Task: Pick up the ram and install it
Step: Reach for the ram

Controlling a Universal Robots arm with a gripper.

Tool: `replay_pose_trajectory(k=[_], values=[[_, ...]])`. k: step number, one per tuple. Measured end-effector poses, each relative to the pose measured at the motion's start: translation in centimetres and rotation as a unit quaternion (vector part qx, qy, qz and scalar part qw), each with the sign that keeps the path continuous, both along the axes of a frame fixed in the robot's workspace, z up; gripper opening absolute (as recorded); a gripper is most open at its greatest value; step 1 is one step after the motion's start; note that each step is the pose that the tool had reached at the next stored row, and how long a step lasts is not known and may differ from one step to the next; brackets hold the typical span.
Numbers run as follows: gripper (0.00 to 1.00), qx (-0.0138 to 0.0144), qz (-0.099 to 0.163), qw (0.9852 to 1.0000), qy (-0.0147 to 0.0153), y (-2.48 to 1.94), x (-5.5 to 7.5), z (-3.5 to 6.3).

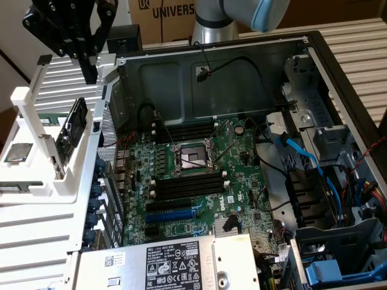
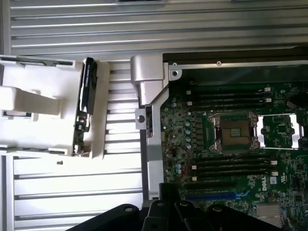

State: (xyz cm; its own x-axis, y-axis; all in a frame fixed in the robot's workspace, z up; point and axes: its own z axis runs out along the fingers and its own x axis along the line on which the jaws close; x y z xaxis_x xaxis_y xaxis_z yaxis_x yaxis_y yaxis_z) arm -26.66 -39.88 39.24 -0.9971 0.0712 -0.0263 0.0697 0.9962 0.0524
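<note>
Remote rig, 1 arm: my claw hangs with fingers pressed together, gripping nothing, above the white holder. A black card stands on edge in the holder's side nearest the open computer case — leaning, untouched, well below the claw — its long axis parallel to that side.

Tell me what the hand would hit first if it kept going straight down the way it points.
Probably the white rack or the case's side wall next to it. The shut hand hangs fingers-down above where they meet, and depth is too unclear to say which.
</note>
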Motion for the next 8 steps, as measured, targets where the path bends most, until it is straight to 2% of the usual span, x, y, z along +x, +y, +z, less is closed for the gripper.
replay_pose_trajectory(k=[3,4,7,8], values=[[0.1,0.0006,0.0,1.0,-0.0001,0.0,-1.4,0.0],[0.1,0.0007,0.0,1.0,-0.0001,0.0,-2.2,0.0],[0.1,0.0007,0.0,1.0,-0.0001,0.0,-3.6,0.0],[0.1,0.0008,0.0,1.0,0.0,0.0,-4.4,0.0]])
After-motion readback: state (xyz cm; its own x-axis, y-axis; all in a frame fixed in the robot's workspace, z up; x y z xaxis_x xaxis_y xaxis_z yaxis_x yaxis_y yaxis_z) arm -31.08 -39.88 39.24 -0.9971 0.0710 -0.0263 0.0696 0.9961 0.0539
